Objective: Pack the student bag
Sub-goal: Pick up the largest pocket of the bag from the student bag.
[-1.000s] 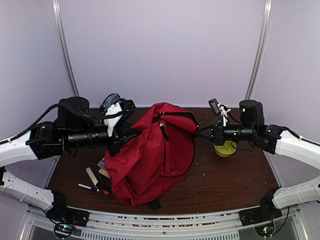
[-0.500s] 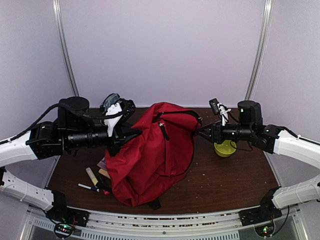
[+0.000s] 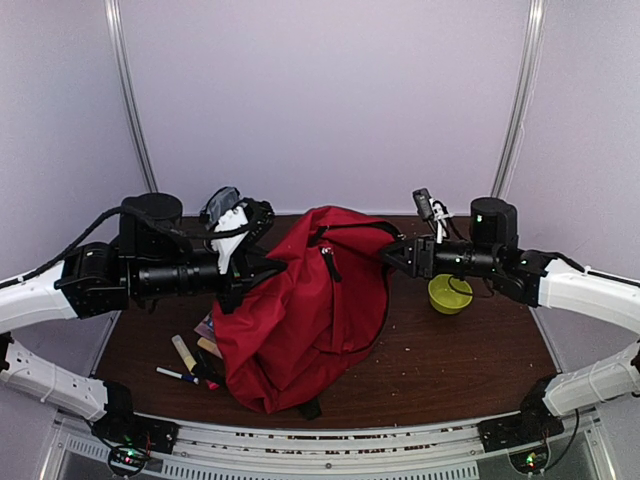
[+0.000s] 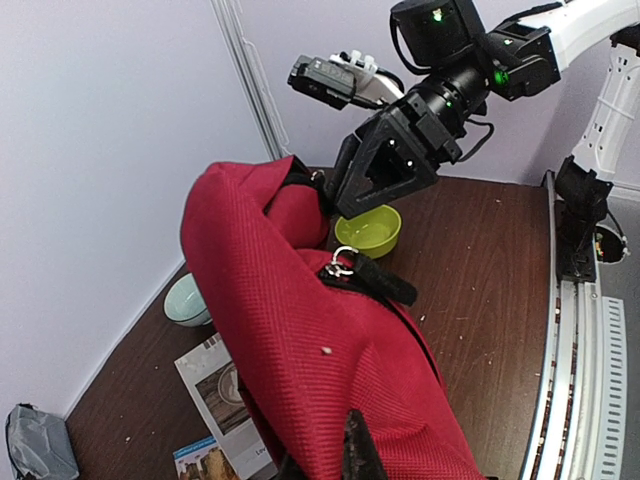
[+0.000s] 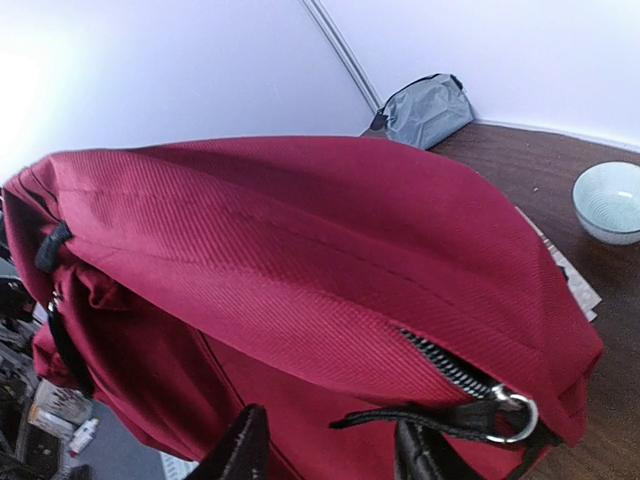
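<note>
Red student bag (image 3: 300, 320) slumps in the middle of the desk (image 3: 450, 360), long axis running 1 to 7 o'clock. Its 10 o'clock flank swallows the left jaws, so I cannot tell their grip. At its 2 o'clock corner the zip-pull strap (image 5: 400, 415) crosses the right jaws' gap; pinched or not, I cannot tell. They lie nearer the zip.

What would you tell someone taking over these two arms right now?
Left gripper: seems clamped on the left edge of the large red fabric backpack, propping it up.
Right gripper: open, jaws about the black zip pull strap at the bag's top.
Done: cannot tell, the inside is hidden.
Left: open the bag, load the pens and booklets lying on the brown table beside it.
</note>
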Robot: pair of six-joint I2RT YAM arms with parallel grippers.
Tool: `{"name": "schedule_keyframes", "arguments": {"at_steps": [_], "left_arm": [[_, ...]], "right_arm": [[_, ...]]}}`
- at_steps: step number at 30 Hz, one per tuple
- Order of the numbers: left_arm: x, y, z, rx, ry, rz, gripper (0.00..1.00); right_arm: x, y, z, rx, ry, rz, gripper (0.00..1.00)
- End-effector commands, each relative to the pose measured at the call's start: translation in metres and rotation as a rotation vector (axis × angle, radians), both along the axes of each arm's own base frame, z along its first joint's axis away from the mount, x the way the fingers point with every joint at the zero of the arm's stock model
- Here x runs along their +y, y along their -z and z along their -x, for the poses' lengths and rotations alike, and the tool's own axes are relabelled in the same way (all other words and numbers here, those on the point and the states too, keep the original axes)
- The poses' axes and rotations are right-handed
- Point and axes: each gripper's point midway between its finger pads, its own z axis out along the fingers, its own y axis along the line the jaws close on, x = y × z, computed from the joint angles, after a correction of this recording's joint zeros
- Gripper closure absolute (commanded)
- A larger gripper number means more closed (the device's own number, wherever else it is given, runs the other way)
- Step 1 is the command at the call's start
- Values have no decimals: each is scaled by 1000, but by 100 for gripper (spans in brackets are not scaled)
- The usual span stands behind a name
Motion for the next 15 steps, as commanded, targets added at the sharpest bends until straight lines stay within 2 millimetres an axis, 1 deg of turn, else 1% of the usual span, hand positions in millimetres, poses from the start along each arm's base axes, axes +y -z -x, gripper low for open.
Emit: {"name": "schedule_keyframes", "arguments": {"at_steps": [1,2,4,5,6,7,8,9,10,12,15], "left_arm": [[-3,-67,-1,-109,7,193,100],[-3,-68,-1,-111,8,194,100],[-3,-67,-1,-111,9,192,100],[-4,-67,-1,-110,10,193,100],[-3,-67,0,-109,14,194,100],[-4,-67,1,-108,17,194,100],[-3,-68,1,-107,19,195,100],[-3,-69,2,-107,21,198,100],[-3,-68,2,-106,22,197,100],[-3,-68,2,-106,23,198,100],[-3,-65,2,-105,21,195,100]], "right_arm": [[7,-23,2,9,-11,-72,51],[6,-19,-1,28,13,-66,52],[0,-11,-11,60,81,-46,60],[-6,-4,-18,83,139,-24,65],[-13,8,-27,119,202,18,68],[-21,19,-35,154,263,60,69],[-25,27,-40,181,286,82,69],[-26,31,-41,202,291,83,68],[-26,32,-42,208,289,67,66],[-25,27,-41,200,287,34,61],[-30,17,-44,170,319,30,60]]}}
